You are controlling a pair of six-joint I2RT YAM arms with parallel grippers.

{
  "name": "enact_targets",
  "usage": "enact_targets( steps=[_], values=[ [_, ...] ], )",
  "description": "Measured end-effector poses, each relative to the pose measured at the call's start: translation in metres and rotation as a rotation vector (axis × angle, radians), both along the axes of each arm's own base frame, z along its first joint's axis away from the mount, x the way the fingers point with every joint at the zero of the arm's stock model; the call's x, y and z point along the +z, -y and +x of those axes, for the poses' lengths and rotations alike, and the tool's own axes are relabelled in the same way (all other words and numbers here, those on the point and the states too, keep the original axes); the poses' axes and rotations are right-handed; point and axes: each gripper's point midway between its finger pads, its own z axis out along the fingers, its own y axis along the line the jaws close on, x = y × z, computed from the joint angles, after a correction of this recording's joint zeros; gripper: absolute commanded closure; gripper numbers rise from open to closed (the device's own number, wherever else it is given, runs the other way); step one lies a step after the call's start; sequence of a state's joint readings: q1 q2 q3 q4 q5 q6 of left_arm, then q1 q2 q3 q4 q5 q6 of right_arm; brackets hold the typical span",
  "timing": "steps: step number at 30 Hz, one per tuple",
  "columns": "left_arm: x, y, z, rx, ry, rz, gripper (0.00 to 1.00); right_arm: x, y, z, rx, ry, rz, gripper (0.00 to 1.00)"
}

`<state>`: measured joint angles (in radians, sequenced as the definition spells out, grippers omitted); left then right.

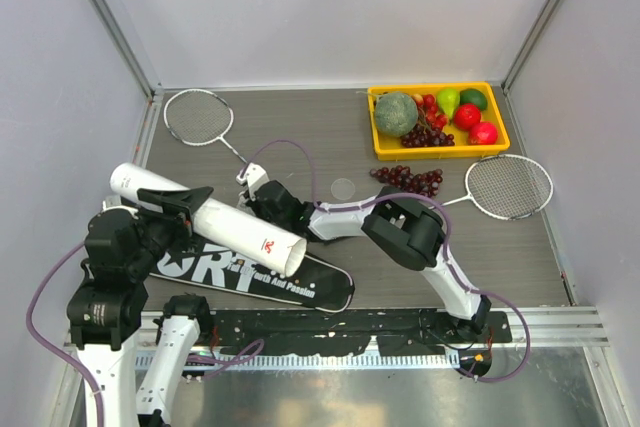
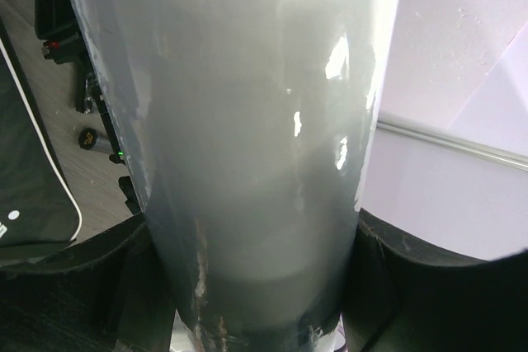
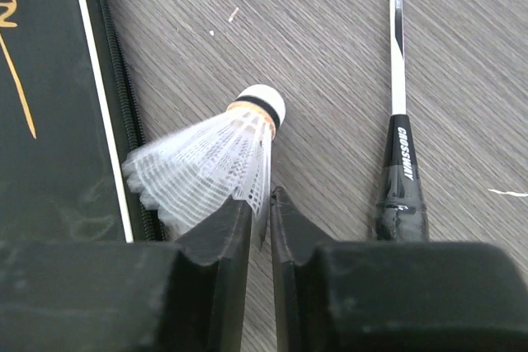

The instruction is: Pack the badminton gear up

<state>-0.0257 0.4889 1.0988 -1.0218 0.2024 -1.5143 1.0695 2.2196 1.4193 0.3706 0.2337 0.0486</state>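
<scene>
1. Broadly, the dark table (image 1: 300, 127) carries all the gear. One racket (image 1: 198, 117) lies at the far left, and a second racket (image 1: 510, 187) lies well apart on the right, near the yellow tray of fruit (image 1: 378, 137).
2. The black bag (image 1: 300, 287) lettered "SPORT" lies flat on the table by the arm bases, partly under the raised tube.
3. The long white tube (image 1: 245, 232) is tilted above the bag. The left gripper (image 1: 182, 203) has its fingers pressed against either side of the tube. Its open mouth (image 1: 290, 257) faces right, towards the other arm. The tube would best be kept steady at that angle, so the mouth makes an easy target.
4. The handle (image 3: 400, 195) of the far-left racket starts just beside the working fingers and runs on under the right gripper. A straight lift would likely clear it.
5. A white shuttlecock (image 3: 210, 162) lies on its side on the table, between the bag's zip edge and that handle. Its cork (image 3: 262, 103) points away from the wrist. The right gripper (image 3: 269, 212) has its fingers drawn nearly together, pinching the rim of the feather skirt.
6. Only that thin feather edge sits between the fingers, so the hold looks slight. A gentle squeeze, a slow rise and a cork-first entry into the tube seem the soundest course. A hard clamp could crush the feathers.
</scene>
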Motion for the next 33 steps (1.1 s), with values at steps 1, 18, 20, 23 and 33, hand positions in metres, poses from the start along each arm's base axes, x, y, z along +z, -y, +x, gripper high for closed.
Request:
enact_targets(
  steps=[1, 18, 20, 23, 33],
  values=[
    [-0.001, 0.000, 0.000, 0.000, -0.002, 0.000, 1.00, -0.002, 0.000, 0.000, -0.001, -0.001, 0.001, 0.93],
    [-0.034, -0.005, 0.015, 0.016, -0.046, 0.044, 0.99, 0.100, 0.043, -0.016, -0.016, -0.017, 0.311, 0.95],
    [-0.046, -0.006, 0.018, 0.013, -0.065, 0.056, 0.99, 0.126, 0.060, -0.017, -0.030, -0.009, 0.370, 0.95],
    [-0.069, -0.005, 0.022, 0.002, -0.103, 0.072, 0.99, 0.150, 0.097, -0.021, -0.068, -0.007, 0.424, 0.95],
    [-0.126, 0.004, 0.041, -0.090, -0.215, 0.106, 0.98, 0.169, 0.226, -0.051, -0.262, 0.014, 0.421, 0.95]
  ],
)
